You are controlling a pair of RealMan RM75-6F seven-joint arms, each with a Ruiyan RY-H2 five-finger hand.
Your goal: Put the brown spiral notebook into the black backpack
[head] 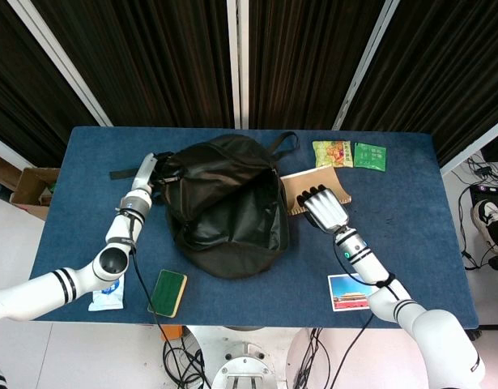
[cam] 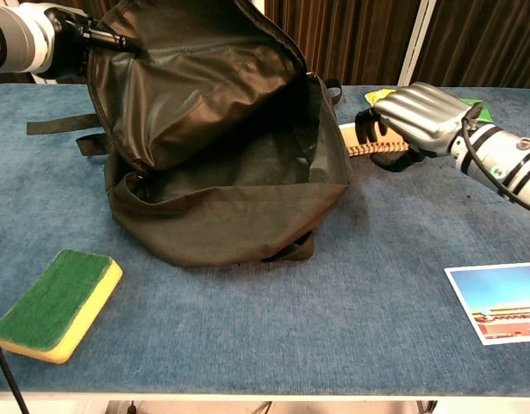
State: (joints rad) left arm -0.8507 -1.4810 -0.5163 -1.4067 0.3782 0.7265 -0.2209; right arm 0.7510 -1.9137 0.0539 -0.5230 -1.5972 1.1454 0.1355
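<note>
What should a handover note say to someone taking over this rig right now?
Left hand: grips the top flap of the black backpack and holds its mouth open.
Right hand: fingers curled over the brown spiral notebook, which sits beside the backpack's right edge; whether it is lifted off the table cannot be told.
Done: bag opened, notebook grasped.
Left: move the notebook through the opening, let go, pull both hands back.
Nearby and not part of the job: sponge, postcard, two snack packets.
</note>
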